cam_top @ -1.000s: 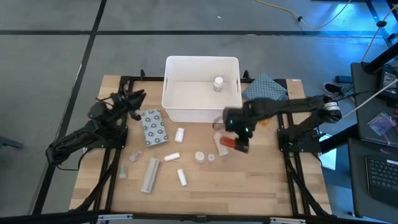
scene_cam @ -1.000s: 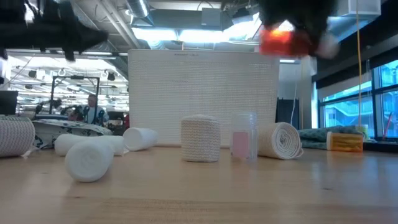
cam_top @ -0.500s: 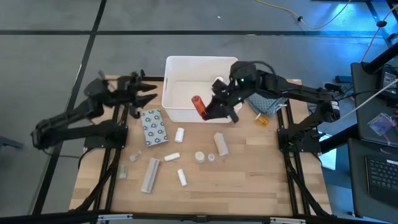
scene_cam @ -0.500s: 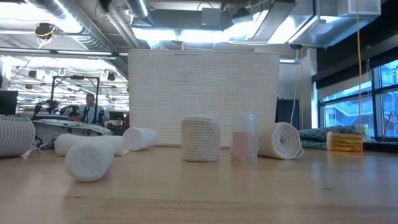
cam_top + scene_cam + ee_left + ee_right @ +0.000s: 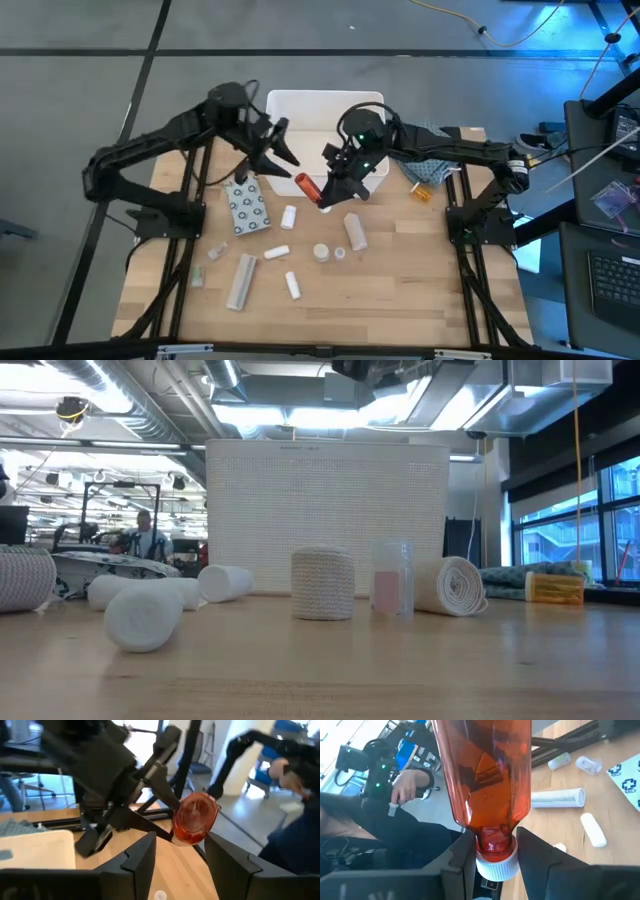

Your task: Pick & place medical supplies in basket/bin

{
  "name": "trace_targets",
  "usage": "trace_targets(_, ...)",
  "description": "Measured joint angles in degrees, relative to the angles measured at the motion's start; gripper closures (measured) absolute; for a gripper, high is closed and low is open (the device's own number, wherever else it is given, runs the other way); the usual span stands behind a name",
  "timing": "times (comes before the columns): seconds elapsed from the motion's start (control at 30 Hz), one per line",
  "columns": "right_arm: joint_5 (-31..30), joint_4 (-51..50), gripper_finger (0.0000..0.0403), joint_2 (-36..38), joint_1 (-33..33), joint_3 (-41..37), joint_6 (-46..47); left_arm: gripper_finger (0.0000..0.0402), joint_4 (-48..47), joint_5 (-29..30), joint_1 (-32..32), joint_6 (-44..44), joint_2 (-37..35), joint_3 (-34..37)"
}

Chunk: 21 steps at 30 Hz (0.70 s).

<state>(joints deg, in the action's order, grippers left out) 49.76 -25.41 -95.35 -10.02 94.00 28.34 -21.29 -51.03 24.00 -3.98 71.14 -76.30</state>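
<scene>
A red bottle (image 5: 306,185) with a white cap hangs in the air just in front of the white bin's (image 5: 300,112) near wall, with my right gripper (image 5: 328,192) shut on it. My left gripper (image 5: 283,156) stands open, raised, just short of the bottle's base (image 5: 195,817), its fingers to either side and not touching it. On the table lie white rolls (image 5: 289,215), a grey dotted packet (image 5: 247,205) and a long pale tube (image 5: 241,280). My right gripper pinches the bottle's neck (image 5: 493,844), right by the white cap (image 5: 495,866), between its two fingers. The bottle juts out past the fingertips, crosswise to the fingers. It is lifted clear and nearly level, its base turned toward my left gripper.
A beige roll (image 5: 323,584), a small clear vial (image 5: 393,578) and another roll (image 5: 452,586) stand in front of the bin's wall (image 5: 325,510). A blue-grey cloth (image 5: 432,152) and an orange item (image 5: 424,193) lie at the right. A person's hand (image 5: 412,782) shows beyond the table.
My right gripper has risen with the bottle from the table's middle, gone toward the bin and the table's left, and tipped from pointing down to nearly level. My left arm has swung up from the table's left edge toward the bottle, its gripper also tipping level.
</scene>
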Motion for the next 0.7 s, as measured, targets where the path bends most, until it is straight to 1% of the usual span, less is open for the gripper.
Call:
trace_targets(0.17,0.06,1.13,0.029,0.21,0.0,0.0,0.41,0.0239,-2.55,0.47,-2.3,-6.07,2.45,-2.01)
trace_targets(0.4,0.08,1.72,0.029,0.39,0.0,0.0,3.01,0.0239,-2.36,3.06,-5.03,-7.82,2.55,-2.03)
trace_targets(0.7,1.38,1.56,0.029,0.41,0.04,0.04,7.09,0.0239,0.54,4.4,-8.52,-8.36,2.6,-1.98)
